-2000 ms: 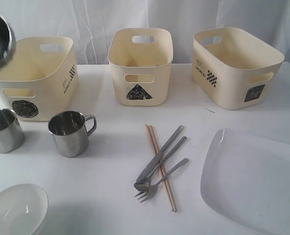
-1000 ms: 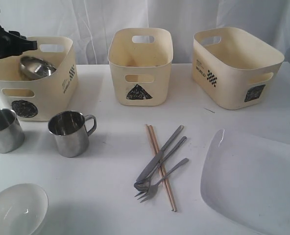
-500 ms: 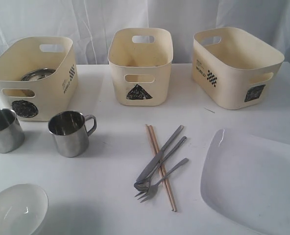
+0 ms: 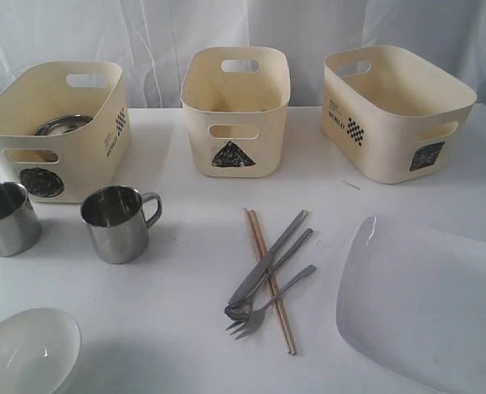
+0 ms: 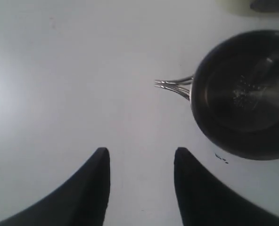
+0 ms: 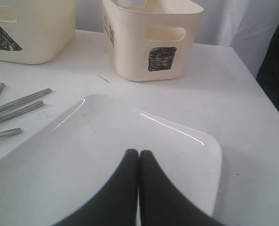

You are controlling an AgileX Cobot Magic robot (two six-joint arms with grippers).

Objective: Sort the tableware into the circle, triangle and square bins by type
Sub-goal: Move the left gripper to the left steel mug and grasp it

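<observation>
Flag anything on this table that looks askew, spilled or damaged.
Nothing is spilled or broken. The one untidy spot is the grey metal cutlery, heaped crosswise over the tan wooden chopsticks in front of the triangle-marked cream bin. Both steel mugs stand upright.

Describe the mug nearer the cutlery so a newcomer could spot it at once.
Start at the circle bin, leftmost in the exterior view. In front of it stand a left mug and a right mug, both steel; take the right one, nearer the cutlery. Its handle shows, pointing toward the cutlery; the left mug, at the picture's edge, shows none.
</observation>
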